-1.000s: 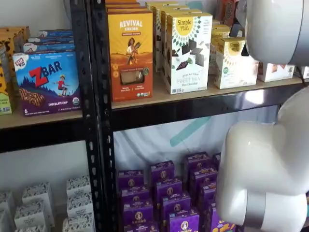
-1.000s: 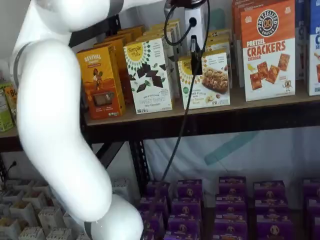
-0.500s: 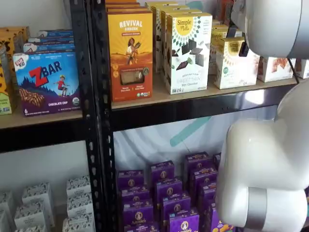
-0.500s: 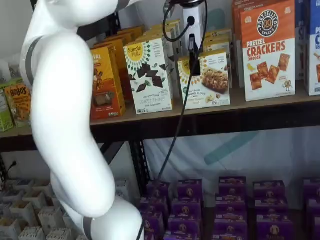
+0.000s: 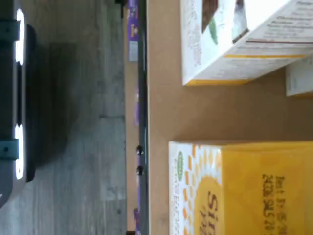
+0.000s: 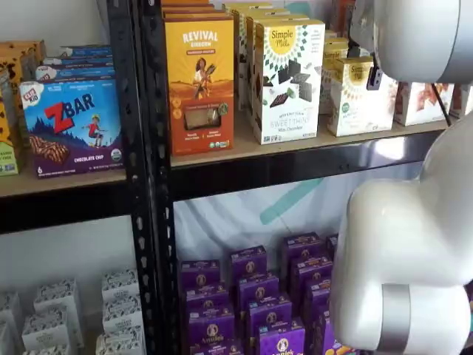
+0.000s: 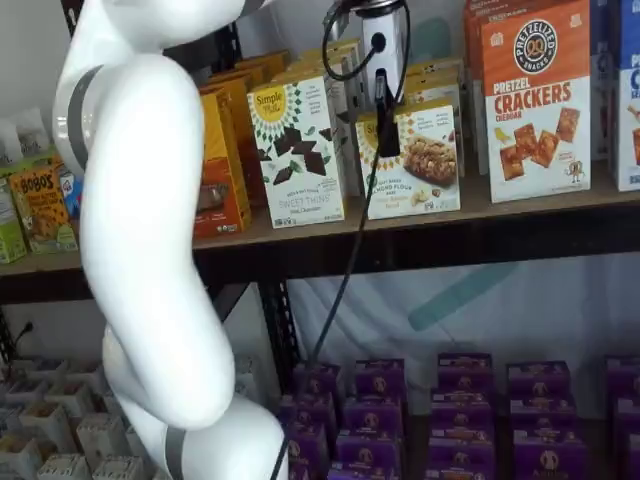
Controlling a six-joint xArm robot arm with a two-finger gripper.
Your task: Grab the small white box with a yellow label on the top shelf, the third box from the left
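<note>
Wrist view — I saw the small white box (image 5: 239,188), yellow top toward the camera, on the top shelf (image 5: 195,112). In both shelf views it stood (image 6: 360,96) right of the chocolate box (image 7: 297,150). Gripper (image 7: 385,125) hung before it — one finger visible; I took the jaws as wide apart, empty.

a black perforated upright (image 6: 146,185) framed the rack, a pale wall (image 6: 52,21) lay behind, grey plank floor (image 5: 78,147) below
</note>
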